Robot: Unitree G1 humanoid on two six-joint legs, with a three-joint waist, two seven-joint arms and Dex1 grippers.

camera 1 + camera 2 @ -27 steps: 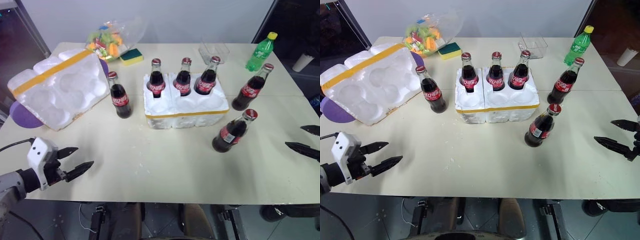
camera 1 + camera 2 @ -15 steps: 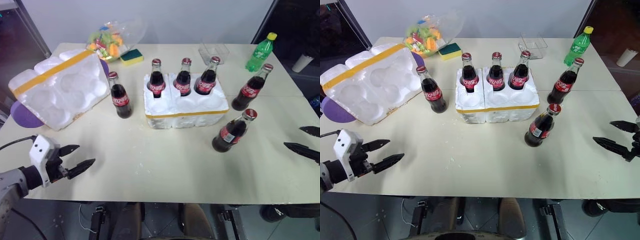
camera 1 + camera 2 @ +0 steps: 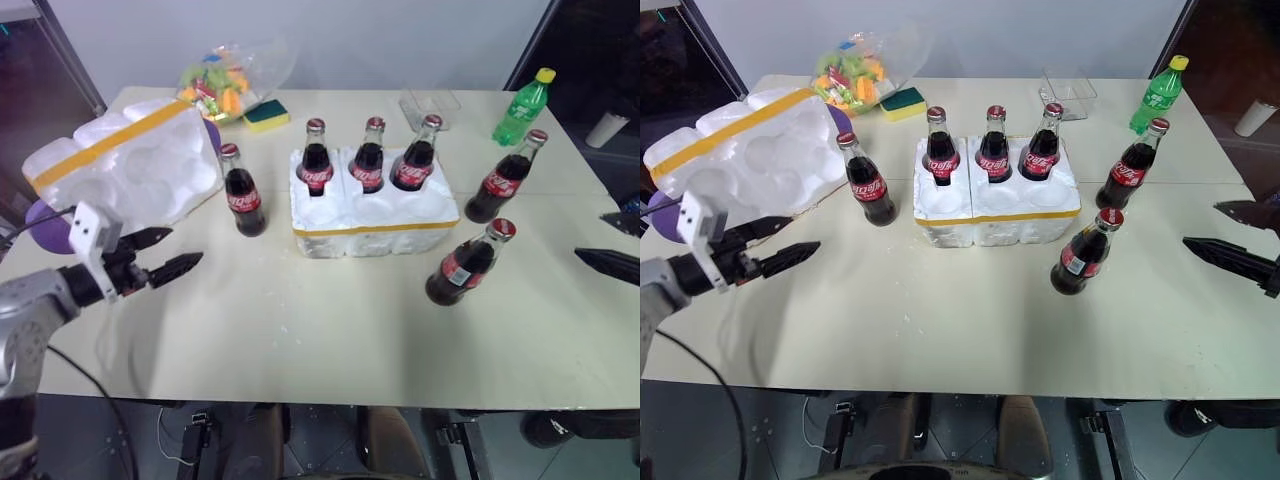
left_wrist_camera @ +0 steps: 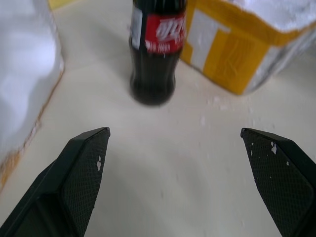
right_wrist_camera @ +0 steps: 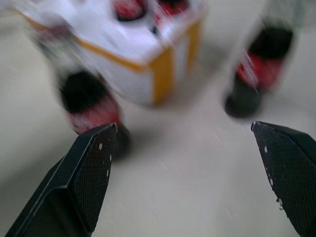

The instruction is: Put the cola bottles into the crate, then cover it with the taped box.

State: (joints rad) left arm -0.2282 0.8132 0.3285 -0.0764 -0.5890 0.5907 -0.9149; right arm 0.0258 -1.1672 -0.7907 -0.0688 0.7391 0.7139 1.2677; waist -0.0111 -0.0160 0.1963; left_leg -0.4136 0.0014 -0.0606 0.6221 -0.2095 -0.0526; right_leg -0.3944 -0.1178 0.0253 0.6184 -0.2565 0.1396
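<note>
The low white crate (image 3: pixel 375 228) with a thin yellow band stands mid-table, with three cola bottles (image 3: pixel 369 158) upright in its back wells. A loose cola bottle (image 3: pixel 241 192) stands just left of it, and two more stand to its right (image 3: pixel 503 180) and front right (image 3: pixel 465 265). At the left the taped box (image 3: pixel 125 170) lies tilted, hollows showing. My left gripper (image 3: pixel 185 246) is open and empty, pointing at the left loose bottle (image 4: pixel 157 49) from a short way off. My right gripper (image 3: pixel 1201 224) is open and empty at the right edge, facing the front-right bottle (image 5: pixel 91 103).
Along the back edge are a green soda bottle (image 3: pixel 520 105), a clear plastic tub (image 3: pixel 430 103), a yellow-green sponge (image 3: pixel 264 113) and a bag of coloured pieces (image 3: pixel 225 75). A purple plate (image 3: pixel 45 225) sticks out from under the taped box. A white cup (image 3: pixel 607 125) stands beyond the table.
My left gripper has risen and moved forward from the near table edge toward the left loose bottle. My right gripper has lifted a little. Bottles, crate and box are still.
</note>
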